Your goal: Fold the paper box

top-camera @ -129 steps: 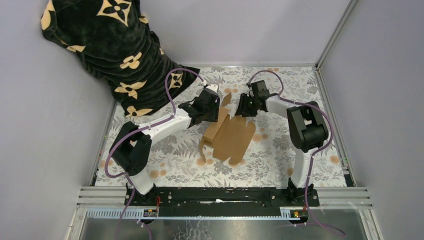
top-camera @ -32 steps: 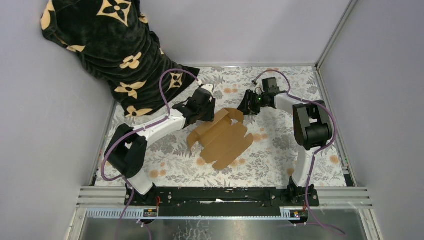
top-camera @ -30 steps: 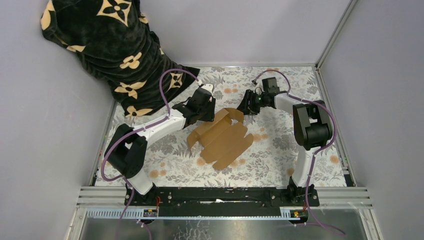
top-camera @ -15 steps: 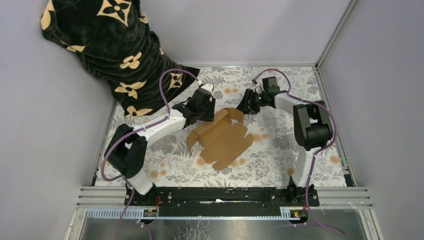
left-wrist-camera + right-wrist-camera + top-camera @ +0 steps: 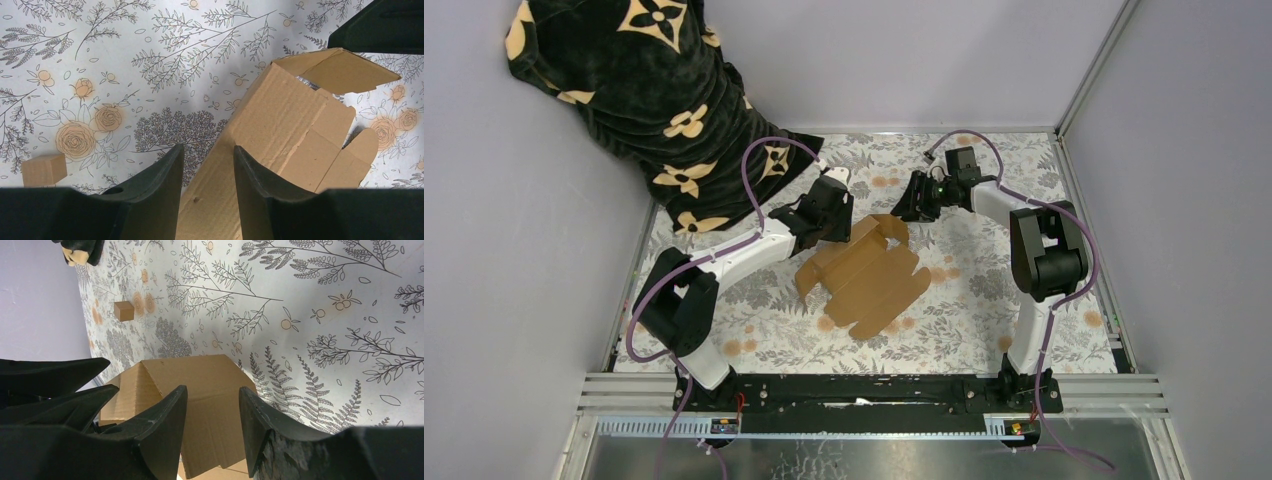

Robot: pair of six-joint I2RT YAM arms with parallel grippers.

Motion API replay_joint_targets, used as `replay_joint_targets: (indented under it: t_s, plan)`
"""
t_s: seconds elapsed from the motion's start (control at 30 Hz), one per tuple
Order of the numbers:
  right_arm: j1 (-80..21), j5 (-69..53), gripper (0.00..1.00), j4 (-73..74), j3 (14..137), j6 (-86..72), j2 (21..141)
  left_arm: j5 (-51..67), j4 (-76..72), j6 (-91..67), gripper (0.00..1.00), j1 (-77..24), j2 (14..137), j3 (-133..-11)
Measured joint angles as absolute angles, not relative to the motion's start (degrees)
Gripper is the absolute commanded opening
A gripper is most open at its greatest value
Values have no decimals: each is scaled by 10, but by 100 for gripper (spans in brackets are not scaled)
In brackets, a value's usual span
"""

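The paper box is a brown die-cut cardboard sheet lying partly folded on the floral table, with its far-left wall and one end flap raised. My left gripper hovers at the box's far-left edge. In the left wrist view its jaws stand open, and the cardboard wall shows below and beyond them. My right gripper hangs just past the box's far end. Its jaws are open with nothing between them, and the raised flap lies behind the gap.
A small brown cardboard cube sits on the table left of the box and also shows as the cube in the right wrist view. A black blanket with cream flowers is heaped at the far left. Grey walls and a metal rail bound the table.
About four seconds ago the box lay on the table between both grippers; it still lies there, now with an end flap bent in. Over the last second the right gripper has shifted slightly left and away. The left arm is still.
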State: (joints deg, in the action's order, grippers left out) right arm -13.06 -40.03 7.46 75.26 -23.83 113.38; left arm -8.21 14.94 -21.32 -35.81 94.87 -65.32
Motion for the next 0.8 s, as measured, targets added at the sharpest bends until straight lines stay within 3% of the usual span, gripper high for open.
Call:
replay_joint_targets:
  t_s: [0.8]
  plan:
    - [-134,-401,50,33,638,-243,1073,-81,150,-214,47,-356,949,-653]
